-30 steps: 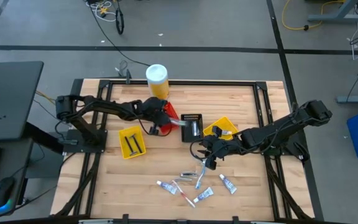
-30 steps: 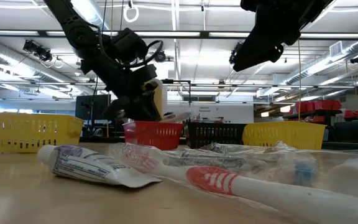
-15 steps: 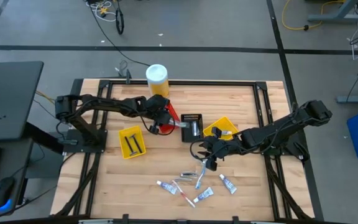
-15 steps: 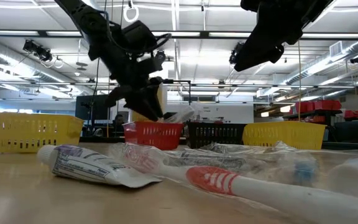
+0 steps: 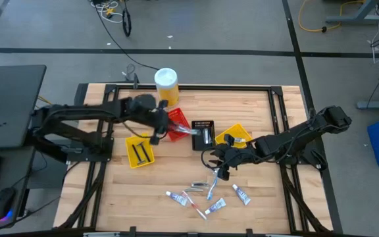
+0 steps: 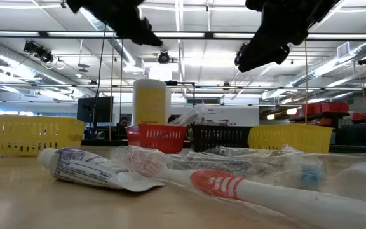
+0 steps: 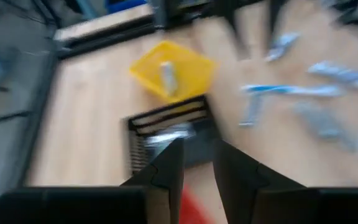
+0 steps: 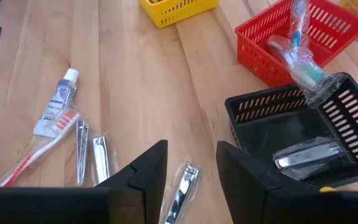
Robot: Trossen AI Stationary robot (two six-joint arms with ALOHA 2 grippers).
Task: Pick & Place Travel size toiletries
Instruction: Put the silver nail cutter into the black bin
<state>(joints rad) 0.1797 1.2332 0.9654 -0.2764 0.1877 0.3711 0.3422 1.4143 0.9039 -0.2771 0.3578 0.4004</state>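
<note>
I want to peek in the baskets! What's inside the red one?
A wrapped toothbrush sits in the red basket, its end sticking out over the black basket next to it. The toothbrush hides part of the basket's floor, so anything lying underneath can't be seen.

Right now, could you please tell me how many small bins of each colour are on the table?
Yellow bins: 2, the left one and the right one
Red bin: 1
Black bin: 1
Total: 4
</note>
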